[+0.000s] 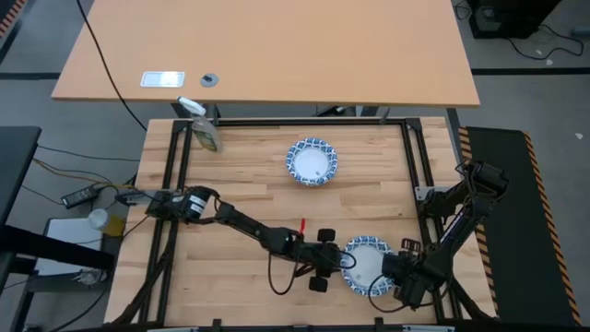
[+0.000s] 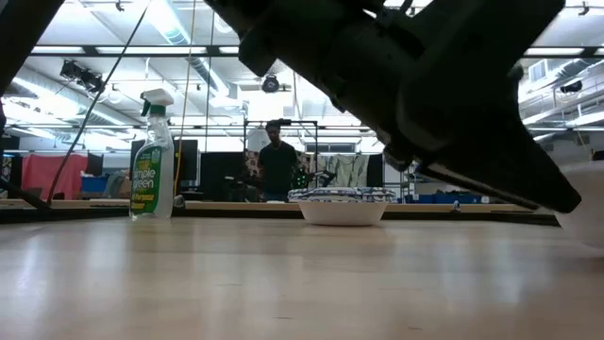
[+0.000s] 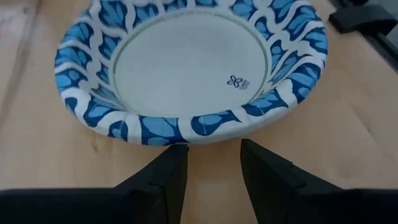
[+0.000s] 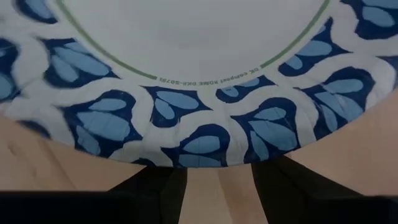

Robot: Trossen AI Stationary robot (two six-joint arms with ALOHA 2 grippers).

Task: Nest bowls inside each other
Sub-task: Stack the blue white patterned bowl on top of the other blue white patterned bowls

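Two bowls with white centres and blue-and-white patterned rims sit on their bases on the wooden table. One bowl (image 1: 312, 161) (image 2: 342, 204) is at the far middle. The other bowl (image 1: 367, 263) (image 3: 189, 68) (image 4: 205, 81) is near the front right, between my two grippers. My left gripper (image 1: 336, 263) (image 3: 211, 155) is open at this bowl's left rim, with bare wood showing in its gap. My right gripper (image 1: 389, 281) (image 4: 217, 180) points down, open, at the bowl's near-right rim. My left gripper's fingertips (image 3: 176, 152) stand right at the outer edge of the near bowl's rim (image 3: 186, 127), slanting down from the table's left; I cannot tell whether they touch it. My right gripper's fingertips (image 4: 163, 179) stand at the rim's edge (image 4: 205, 155) from above; I cannot tell whether they touch it.
A green spray bottle (image 1: 203, 124) (image 2: 153, 156) stands at the far left corner. Black frame rails (image 1: 419, 157) run along the table's sides. A dark arm (image 2: 425, 85) fills the upper right of the low view. A person (image 2: 276, 161) stands far behind the table.
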